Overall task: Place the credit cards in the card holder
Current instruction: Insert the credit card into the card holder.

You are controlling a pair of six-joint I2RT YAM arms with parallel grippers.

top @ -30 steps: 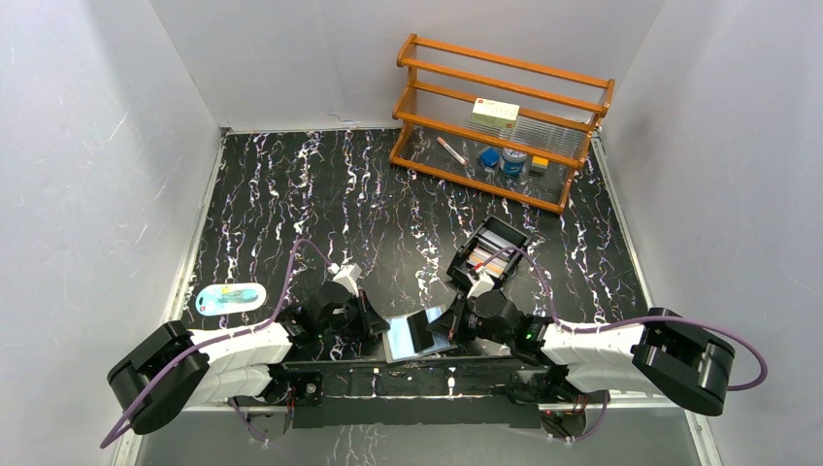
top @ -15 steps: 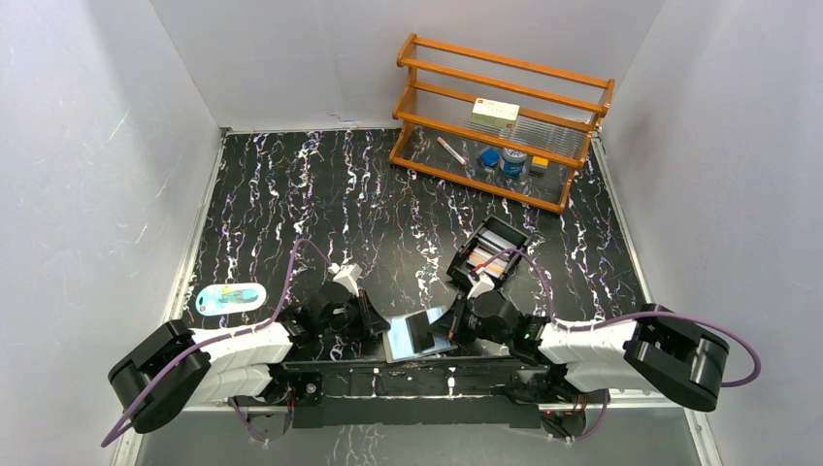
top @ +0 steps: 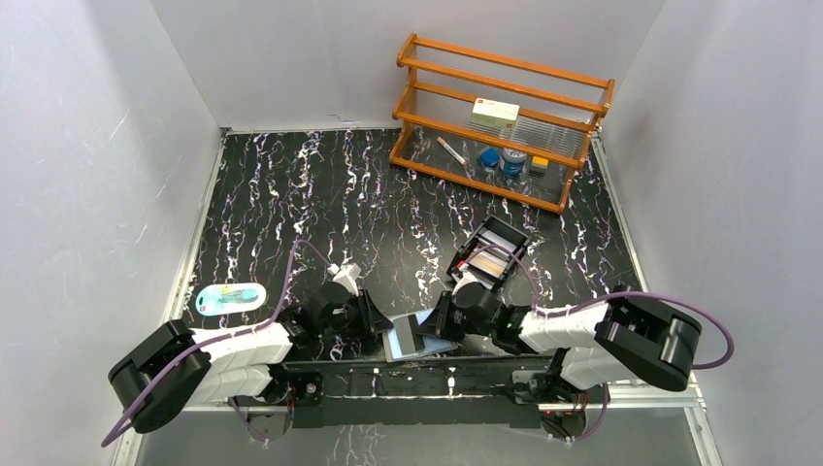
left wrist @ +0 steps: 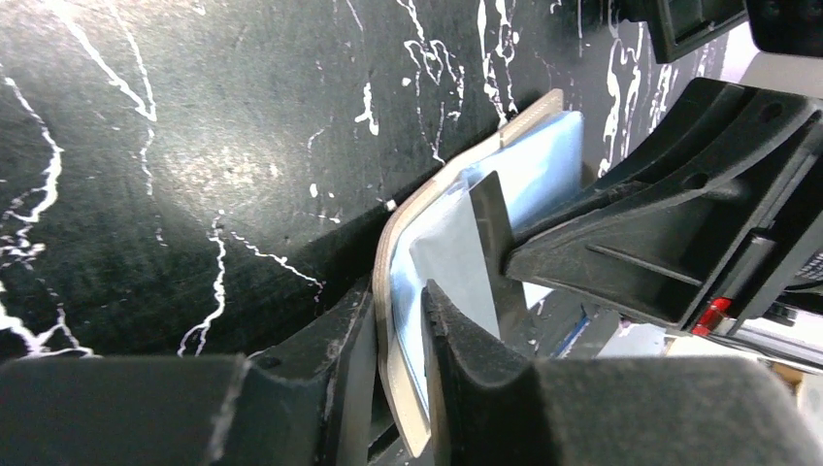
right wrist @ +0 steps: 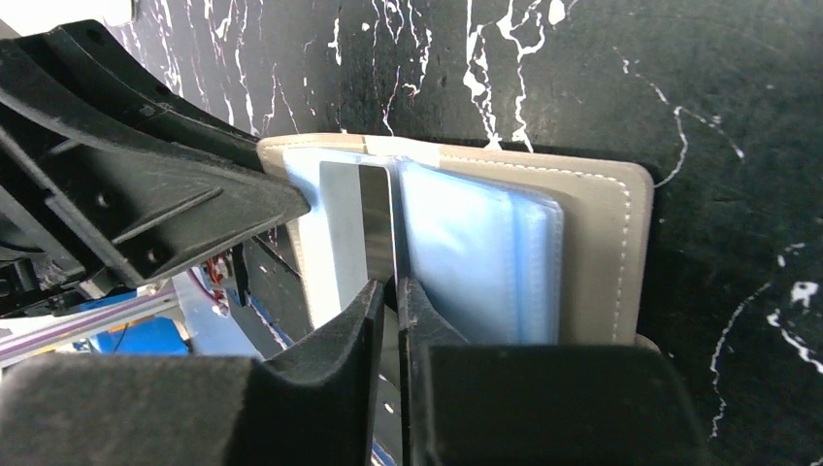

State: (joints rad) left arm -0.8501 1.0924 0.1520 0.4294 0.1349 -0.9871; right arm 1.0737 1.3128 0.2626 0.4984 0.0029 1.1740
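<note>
Right gripper — jaws a hair apart about the near edge of one credit card standing in the clear sleeves of the card holder; left gripper straddles the holder's opposite cover edge, and whether either truly bites cannot be told. Card — likely light, stiff and slick, best pinched flat across a short edge; the holder looks floppy and wants bracing at its cover. Left forearm and right forearm lie low, wrists turned in on the holder from either side; spare cards sit in the black tray beyond it.

Lab test booth, white walls, marbled tabletop
</note>
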